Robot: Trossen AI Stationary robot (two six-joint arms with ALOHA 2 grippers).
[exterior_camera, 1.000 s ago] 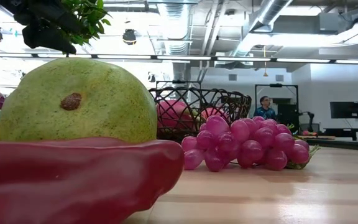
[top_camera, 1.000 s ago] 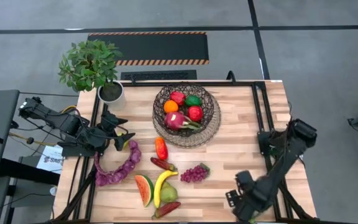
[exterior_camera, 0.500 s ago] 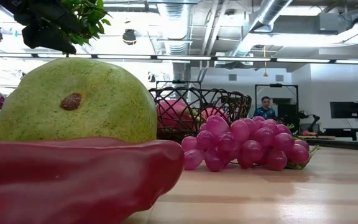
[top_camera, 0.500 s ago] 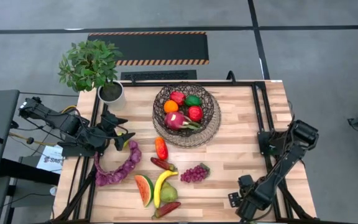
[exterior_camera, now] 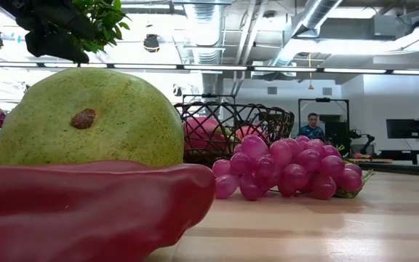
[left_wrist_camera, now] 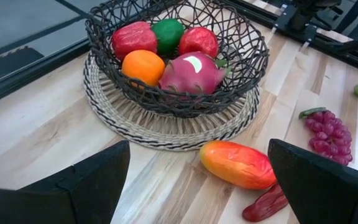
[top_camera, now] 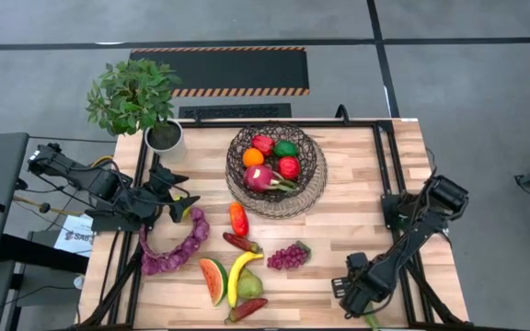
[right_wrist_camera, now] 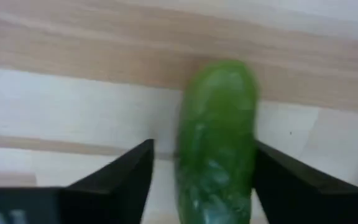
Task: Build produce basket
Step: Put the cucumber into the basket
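Note:
The dark wire basket (top_camera: 276,170) on its tan wicker base stands at the table's far middle and holds an orange, a green fruit, red fruits and a pink dragon fruit (left_wrist_camera: 191,71). A purple string (top_camera: 178,246), an orange-red fruit (top_camera: 238,219), red peppers, grapes (top_camera: 288,256), a watermelon slice (top_camera: 213,279), a banana (top_camera: 239,274) and a green pear (top_camera: 250,287) lie on the table. My left gripper (top_camera: 188,191) is open by the string's far end. My right gripper (top_camera: 350,299) is closing at the near edge, a finger on either side of a green cucumber-like piece (right_wrist_camera: 216,143).
A white pot with a leafy plant (top_camera: 164,136) stands at the far left corner. Black frame rails run along the table's left and right sides. In the low view the pear (exterior_camera: 89,116) and a red pepper (exterior_camera: 86,211) fill the foreground; a person (exterior_camera: 311,125) sits far behind.
My right gripper has come down toward the table at the near edge, and a green piece now shows beside it at the edge.

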